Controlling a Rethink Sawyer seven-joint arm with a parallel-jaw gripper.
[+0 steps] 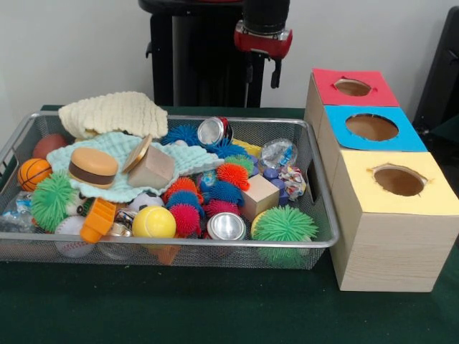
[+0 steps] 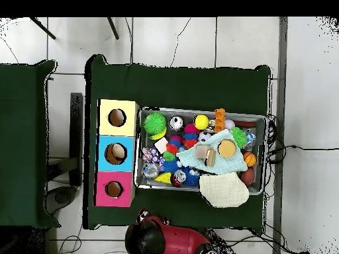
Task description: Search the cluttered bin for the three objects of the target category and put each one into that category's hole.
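The gripper is hanging raised behind the bin, beyond its far rim; it is wide open. The target category is unclear, possibly the cans lying among the spiky balls, forward and below. The holes are sitting beside the bin.

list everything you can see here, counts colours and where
bin: 1, silver mesh, on the green table
box: 1, wooden, three holes topped red, blue, yellow, beside the bin
cloths: 2, cream over the bin's far rim, mint under the burger
burger: 1, tan and brown, on the mint cloth
cans: 2 clear, silver, one by the near wall, one by the far wall
wood blocks: 2, tan, mid bin
spiky balls: many, green, red, blue, orange, across the bin
yellow ball: 1, near wall
basketball: 1, orange, end of the bin away from the box
gripper: 1, red and black, beyond the bin's far side
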